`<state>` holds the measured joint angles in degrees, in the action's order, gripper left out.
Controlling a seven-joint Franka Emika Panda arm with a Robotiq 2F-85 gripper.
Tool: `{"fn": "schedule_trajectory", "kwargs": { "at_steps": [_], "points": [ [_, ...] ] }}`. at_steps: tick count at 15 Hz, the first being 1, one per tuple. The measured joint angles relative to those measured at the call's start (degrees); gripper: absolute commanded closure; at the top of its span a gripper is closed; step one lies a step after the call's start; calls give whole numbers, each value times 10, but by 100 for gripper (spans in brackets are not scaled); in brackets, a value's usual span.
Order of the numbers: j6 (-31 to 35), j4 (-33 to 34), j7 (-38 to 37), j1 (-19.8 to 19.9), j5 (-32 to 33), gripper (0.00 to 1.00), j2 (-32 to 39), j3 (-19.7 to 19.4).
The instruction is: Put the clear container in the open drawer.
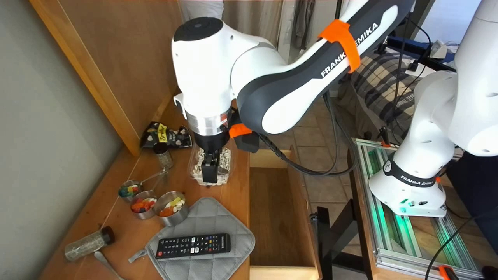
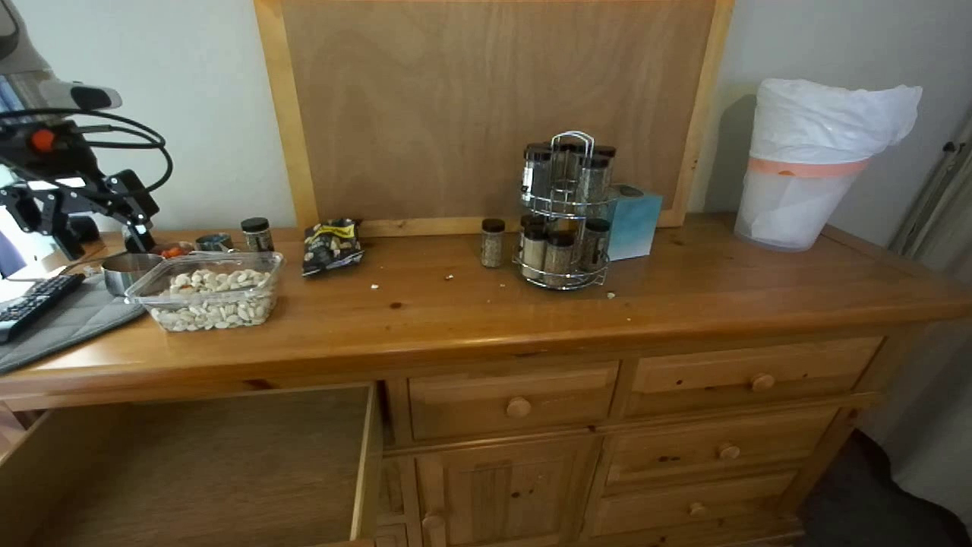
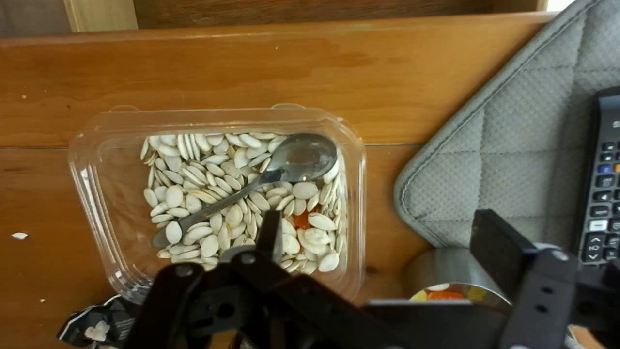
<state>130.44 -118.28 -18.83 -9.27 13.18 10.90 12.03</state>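
The clear container (image 1: 225, 175) stands on the wooden counter near the drawer side. It also shows in an exterior view (image 2: 214, 310) and in the wrist view (image 3: 121, 189), with pale seeds and a grey spoon (image 3: 290, 165) inside. The open drawer (image 1: 272, 210) is beside and below the counter edge; it shows in an exterior view (image 2: 213, 463) and at the wrist view's top edge (image 3: 310, 12). My gripper (image 3: 387, 237) is open and empty. One finger overlaps the container in the wrist view; the other is past it. In an exterior view the gripper (image 2: 106, 241) is higher, to the container's left.
A black remote (image 1: 193, 245) lies on a grey pot holder (image 1: 237, 237). Metal cups (image 1: 171, 210) with colourful bits, a spice jar (image 1: 90, 243) and a black snack bag (image 1: 149, 136) are near. A spice rack (image 2: 563, 220) and white bin (image 2: 797, 197) stand farther along.
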Motion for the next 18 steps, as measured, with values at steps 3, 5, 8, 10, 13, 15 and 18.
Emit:
{"fn": "schedule_trajectory", "kwargs": {
  "at_steps": [3, 5, 8, 10, 13, 15, 18],
  "points": [
    [0, 0, 0, -3, -1, 0, 0, -5],
    [0, 0, 0, -8, 0, 0, 2, -13],
    [0, 0, 0, -13, 2, 0, 9, -24],
    [0, 1, 0, -16, 2, 0, 16, -27],
    [0, 4, 0, -24, 6, 0, 27, -32],
    [1, 8, -2, -30, 17, 26, 35, -36],
    [8, 15, -7, -38, 44, 48, 45, -44]
  ]
}}
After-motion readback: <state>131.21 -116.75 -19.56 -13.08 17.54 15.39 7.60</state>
